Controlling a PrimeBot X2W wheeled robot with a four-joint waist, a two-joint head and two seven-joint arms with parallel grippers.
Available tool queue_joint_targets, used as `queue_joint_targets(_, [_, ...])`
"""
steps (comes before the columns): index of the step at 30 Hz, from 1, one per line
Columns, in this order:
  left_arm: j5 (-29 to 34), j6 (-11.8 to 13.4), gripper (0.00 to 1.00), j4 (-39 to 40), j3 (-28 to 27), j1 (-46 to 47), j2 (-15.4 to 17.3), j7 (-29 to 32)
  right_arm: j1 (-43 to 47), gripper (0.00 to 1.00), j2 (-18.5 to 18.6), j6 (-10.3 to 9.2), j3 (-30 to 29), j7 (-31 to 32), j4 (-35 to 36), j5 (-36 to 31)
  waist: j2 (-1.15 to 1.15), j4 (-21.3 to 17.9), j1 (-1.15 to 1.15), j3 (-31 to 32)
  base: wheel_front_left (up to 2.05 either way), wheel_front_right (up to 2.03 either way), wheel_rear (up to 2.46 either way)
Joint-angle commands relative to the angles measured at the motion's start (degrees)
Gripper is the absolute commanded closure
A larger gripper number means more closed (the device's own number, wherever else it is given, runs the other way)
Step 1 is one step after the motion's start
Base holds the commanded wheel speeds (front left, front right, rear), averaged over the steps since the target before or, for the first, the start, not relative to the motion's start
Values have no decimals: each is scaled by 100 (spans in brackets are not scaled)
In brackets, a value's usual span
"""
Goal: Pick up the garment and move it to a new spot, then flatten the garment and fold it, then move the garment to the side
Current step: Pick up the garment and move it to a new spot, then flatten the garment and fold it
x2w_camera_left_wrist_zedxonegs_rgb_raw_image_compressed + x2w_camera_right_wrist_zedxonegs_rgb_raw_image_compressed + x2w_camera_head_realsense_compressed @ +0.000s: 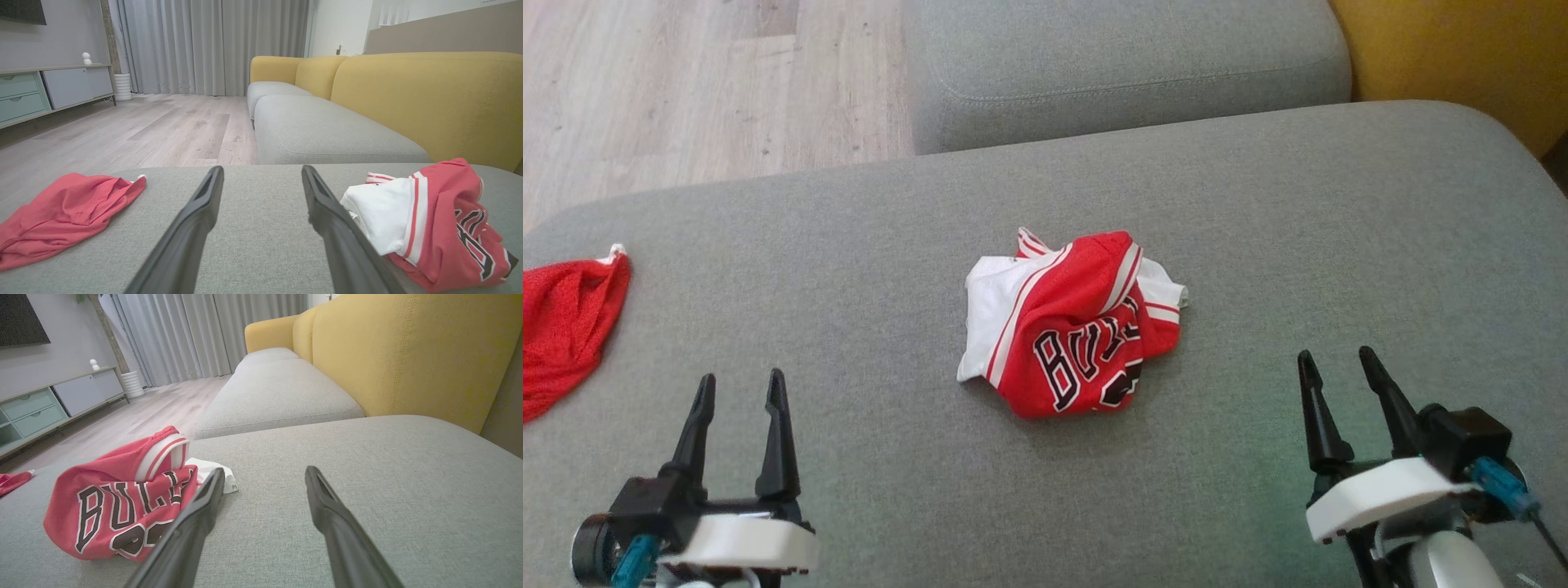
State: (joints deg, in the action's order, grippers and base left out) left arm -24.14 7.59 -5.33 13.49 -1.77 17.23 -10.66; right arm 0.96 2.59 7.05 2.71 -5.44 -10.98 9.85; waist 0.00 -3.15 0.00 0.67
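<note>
Here, a second red cloth (568,327) is seen at the left of the grey sofa cushion (849,245). The left fingers (778,441) are held spread and empty at the near left. The crumpled red-and-white jersey (1070,327) is found mid-cushion, well clear of all fingers. The right fingers (1319,425) are likewise spread and empty, near right. If only a loose top fold is pinched, the bundle may be dragged, or dropped midway.
</note>
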Motion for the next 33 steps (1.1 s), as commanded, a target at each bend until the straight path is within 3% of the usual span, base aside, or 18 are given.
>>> queue_joint_targets(1, [47, 36, 0, 206, -194, 156, 148, -18, -214, 0, 29, 44, 178, 43, 199, 52, 0, 8, 0, -37, 0, 0, 0])
queue_joint_targets(6, [7, -39, 0, 221, -160, 312, 144, -36, -760, 0, 29, 44, 403, 359, 131, 252, 0, 46, 0, -297, 0, 0, 0])
queue_joint_targets(9, [22, -121, 0, 172, -95, 571, 122, -64, -1419, 0, 29, 44, 541, 892, -147, 461, 0, 165, 0, -556, 0, 0, 0])
queue_joint_targets(13, [72, -230, 0, 109, 36, 980, 57, -90, -2393, 0, 31, 44, 661, 1768, -872, 512, 0, 388, 0, -975, 0, 0, 0])
queue_joint_targets(17, [129, -338, 0, 0, 179, 1373, -40, -139, -3182, 0, 148, 44, 741, 2262, -1764, 512, 0, 656, 0, -1357, 0, 0, 0])
queue_joint_targets(23, [165, -482, 0, -262, 325, 1759, -181, -244, -3828, 0, 322, 44, 1101, 2510, -2961, 296, 0, 907, 0, -1660, 0, 0, 0])
queue_joint_targets(27, [167, -527, 0, -417, 352, 1842, -227, -294, -3932, 0, 318, 44, 1450, 2672, -3404, 417, 0, 945, 0, -1648, 0, 0, 0])
queue_joint_targets(28, [164, -537, 0, -469, 354, 1852, -238, -308, -3945, 45, 303, 44, 1562, 2756, -3507, 526, 0, 943, 0, -1620, 0, 0, 0])
queue_joint_targets(29, [158, -546, 0, -521, 352, 1852, -248, -321, -3948, 100, 292, 44, 1673, 2817, -3568, 637, 0, 934, 0, -1575, 0, 0, 0])
queue_joint_targets(33, [115, -569, 0, -695, 304, 1777, -260, -367, -3960, 100, 344, 44, 2047, 2766, -3384, 1090, 0, 830, 0, -1311, 0, 0, 0])
